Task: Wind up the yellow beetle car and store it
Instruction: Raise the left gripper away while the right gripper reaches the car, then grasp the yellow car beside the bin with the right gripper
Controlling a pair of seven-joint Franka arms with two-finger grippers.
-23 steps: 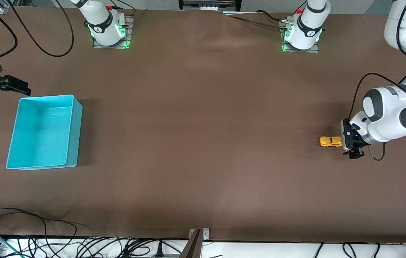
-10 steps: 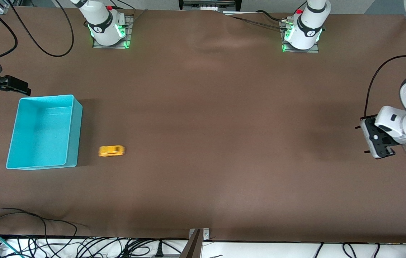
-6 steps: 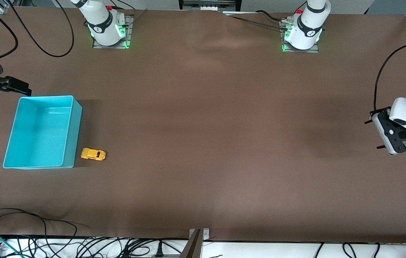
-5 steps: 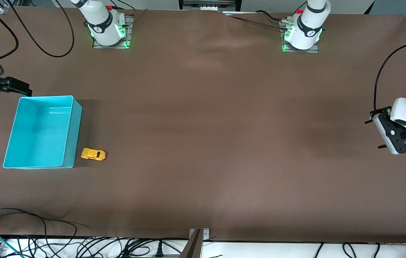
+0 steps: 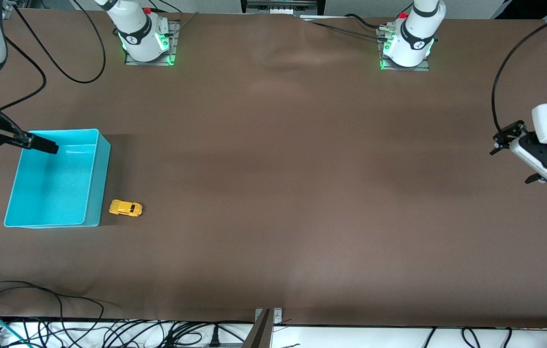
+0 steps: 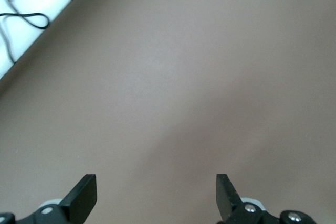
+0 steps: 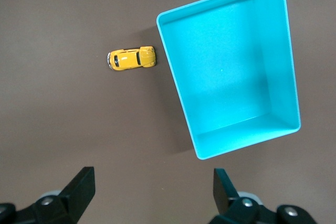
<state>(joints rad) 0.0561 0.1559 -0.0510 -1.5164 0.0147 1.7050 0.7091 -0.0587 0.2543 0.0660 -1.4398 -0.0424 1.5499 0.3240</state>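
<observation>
Right gripper (image 5: 41, 144) shifted over turquoise bin (image 5: 94, 179); yellow beetle car (image 5: 126, 208) beside; both fingers open.

1. My left gripper (image 5: 515, 154) sits at the front view's edge, its arm cut off there.
2. My right gripper (image 5: 41, 144) shows one finger over the turquoise bin (image 5: 93, 193); its wrist runs off-frame.
3. In both wrist views my fingertips (image 7: 81, 184) are clipped.

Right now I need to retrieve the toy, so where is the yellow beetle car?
The yellow beetle car sits on the table beside the turquoise bin, by its corner nearer the front camera, toward the right arm's end.
</observation>
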